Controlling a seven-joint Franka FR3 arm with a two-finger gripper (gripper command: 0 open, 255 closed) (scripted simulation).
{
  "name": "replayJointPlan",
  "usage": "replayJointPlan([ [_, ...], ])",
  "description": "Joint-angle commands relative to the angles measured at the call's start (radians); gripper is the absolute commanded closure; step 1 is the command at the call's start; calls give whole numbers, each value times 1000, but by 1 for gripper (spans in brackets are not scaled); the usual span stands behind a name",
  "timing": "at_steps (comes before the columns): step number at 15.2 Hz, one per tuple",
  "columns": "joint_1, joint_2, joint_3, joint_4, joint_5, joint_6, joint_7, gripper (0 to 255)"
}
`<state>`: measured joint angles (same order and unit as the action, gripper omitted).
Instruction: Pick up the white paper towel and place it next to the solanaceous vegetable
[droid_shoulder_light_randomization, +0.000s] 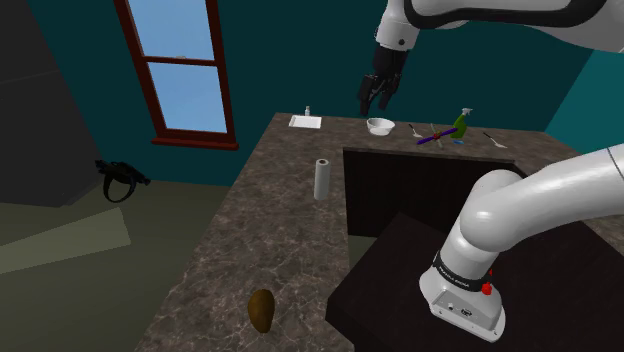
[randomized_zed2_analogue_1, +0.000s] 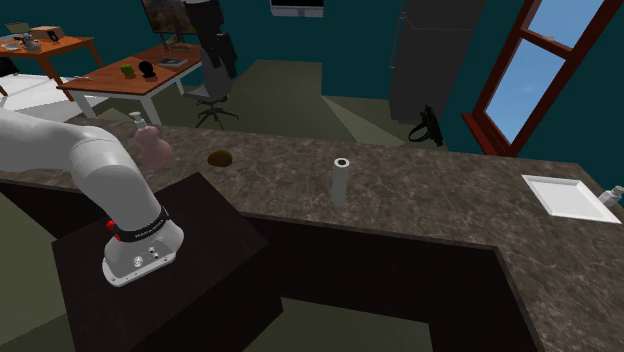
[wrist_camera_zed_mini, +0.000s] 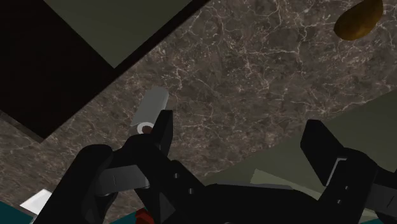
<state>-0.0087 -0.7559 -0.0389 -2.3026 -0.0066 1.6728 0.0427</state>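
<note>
A white paper towel roll (droid_shoulder_light_randomization: 322, 179) (randomized_zed2_analogue_1: 341, 180) stands upright on the dark marbled counter (droid_shoulder_light_randomization: 270, 240), near its inner edge. A brown potato (droid_shoulder_light_randomization: 262, 309) (randomized_zed2_analogue_1: 220, 158) lies further along the counter, toward the shoulder view's bottom. My black gripper (droid_shoulder_light_randomization: 378, 100) hangs high in the air near the roll but well above it, open and holding nothing. In the wrist view the roll (wrist_camera_zed_mini: 151, 111) shows just past one finger of the gripper (wrist_camera_zed_mini: 242, 137), and the potato (wrist_camera_zed_mini: 359, 19) lies far off.
At the counter's far end lie a white flat tray (droid_shoulder_light_randomization: 305, 121) (randomized_zed2_analogue_1: 563, 193), a white bowl (droid_shoulder_light_randomization: 379, 125), a green spray bottle (droid_shoulder_light_randomization: 461, 122) and some utensils (droid_shoulder_light_randomization: 436, 136). My dark stand (droid_shoulder_light_randomization: 420, 290) fills the recess beside the counter. A window (droid_shoulder_light_randomization: 180, 70) is behind.
</note>
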Motion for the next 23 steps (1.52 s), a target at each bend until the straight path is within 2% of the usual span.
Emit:
replayJointPlan([
  [1,0,0,0,0,0,0,0,0],
  [12,-4,281,-117,-48,-52,314,-182,0],
  [18,-1,486,-174,-2,-44,465,-286,0],
  [23,-1,673,-210,74,-9,567,-382,0],
])
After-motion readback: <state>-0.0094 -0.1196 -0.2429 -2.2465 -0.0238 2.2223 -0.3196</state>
